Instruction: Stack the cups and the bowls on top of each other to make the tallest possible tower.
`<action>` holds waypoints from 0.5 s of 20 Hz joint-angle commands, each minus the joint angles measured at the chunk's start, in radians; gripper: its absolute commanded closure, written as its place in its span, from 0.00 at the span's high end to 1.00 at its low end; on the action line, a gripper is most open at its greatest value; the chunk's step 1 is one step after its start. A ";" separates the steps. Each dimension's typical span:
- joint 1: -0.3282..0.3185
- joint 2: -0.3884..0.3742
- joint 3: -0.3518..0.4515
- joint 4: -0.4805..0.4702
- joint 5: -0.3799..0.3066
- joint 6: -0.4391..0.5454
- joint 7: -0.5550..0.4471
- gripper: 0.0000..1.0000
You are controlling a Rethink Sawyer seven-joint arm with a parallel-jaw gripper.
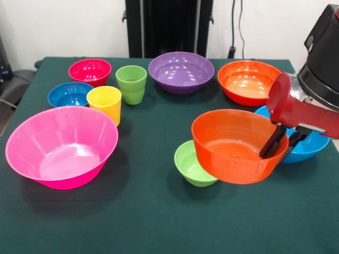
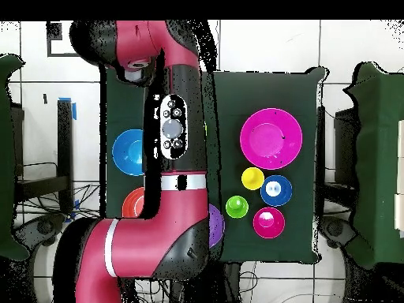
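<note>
My gripper [image 1: 284,142] is shut on the right rim of an orange-red bowl [image 1: 233,145], one finger inside and one outside. It holds the bowl tilted above the table. A small light-green bowl [image 1: 192,165] sits partly beneath the bowl's left side. The large light-blue bowl [image 1: 312,144] lies behind the gripper at the right. The yellow cup [image 1: 105,102] and the green cup [image 1: 131,83] stand upright at the left. No tower shows; every dish on the table stands alone. In the overhead view the arm hides the gripper and the held bowl.
A large pink bowl [image 1: 61,145] fills the front left. Behind it are a dark blue bowl [image 1: 69,94] and a magenta-red bowl [image 1: 90,70]. A purple bowl [image 1: 181,70] and a large orange bowl [image 1: 248,80] stand along the back. The green cloth's front edge lies outside the front view.
</note>
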 commanded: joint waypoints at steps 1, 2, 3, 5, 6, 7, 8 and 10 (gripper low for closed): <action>-0.007 0.014 0.041 0.173 -0.010 -0.049 -0.238 0.00; -0.004 -0.005 0.038 0.210 -0.010 -0.070 -0.242 0.00; -0.003 -0.013 0.037 0.228 -0.010 -0.079 -0.242 0.00; -0.006 -0.010 0.041 0.234 -0.010 -0.085 -0.228 0.00; -0.006 -0.019 0.040 0.252 -0.012 -0.090 -0.224 0.00; -0.006 -0.023 0.040 0.265 -0.013 -0.097 -0.225 0.00; -0.006 -0.027 0.040 0.278 -0.013 -0.104 -0.226 0.00; -0.004 -0.037 0.040 0.304 -0.016 -0.115 -0.219 0.00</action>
